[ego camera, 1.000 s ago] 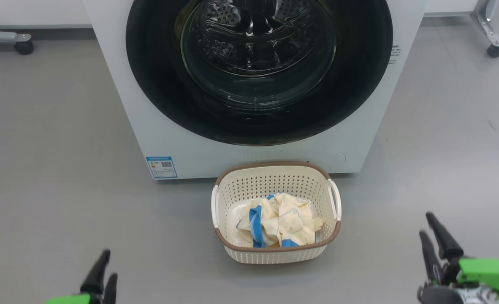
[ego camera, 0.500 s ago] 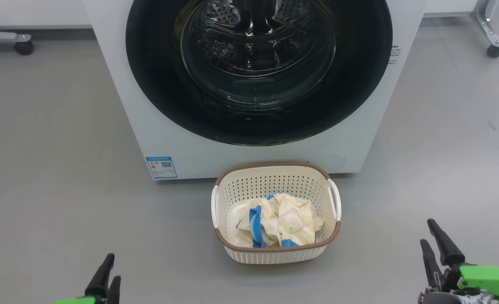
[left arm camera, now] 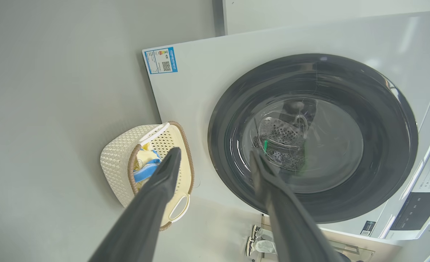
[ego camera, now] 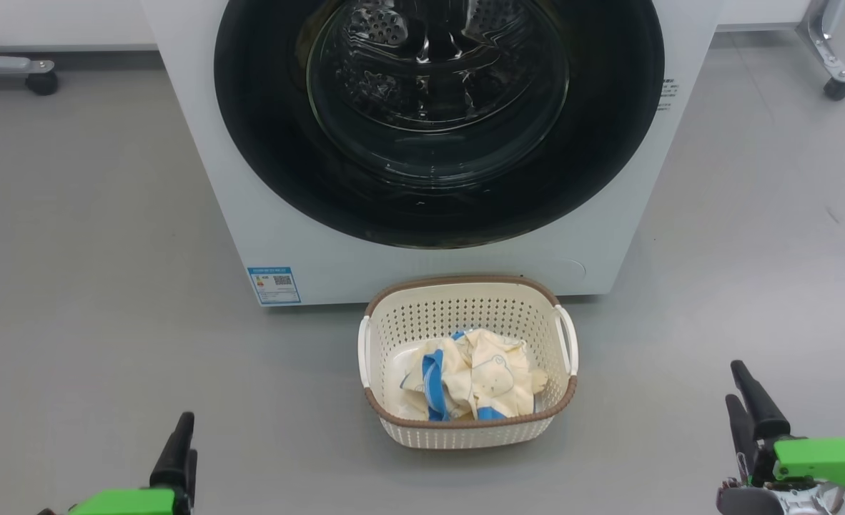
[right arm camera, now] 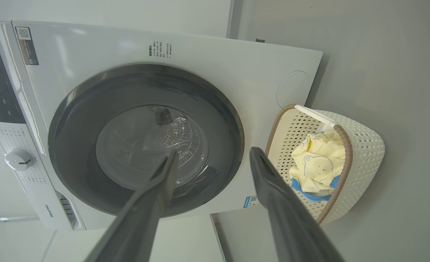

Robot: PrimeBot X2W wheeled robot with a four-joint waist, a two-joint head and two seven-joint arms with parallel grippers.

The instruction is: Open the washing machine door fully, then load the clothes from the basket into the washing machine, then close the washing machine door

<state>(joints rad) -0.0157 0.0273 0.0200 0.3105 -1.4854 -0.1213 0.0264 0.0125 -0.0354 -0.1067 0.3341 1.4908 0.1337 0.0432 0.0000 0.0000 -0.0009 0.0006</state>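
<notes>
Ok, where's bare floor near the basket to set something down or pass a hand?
Wide bare floor lies left of the basket, bordered by the washing machine and the left gripper; likewise right of it, out to the right gripper. Crowded: between basket and machine front, little or no gap.

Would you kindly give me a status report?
Left gripper, right gripper: jaws open, empty. Black round glass washing machine door shut. Cream-yellow clothes in perforated cream plastic basket before door.
</notes>
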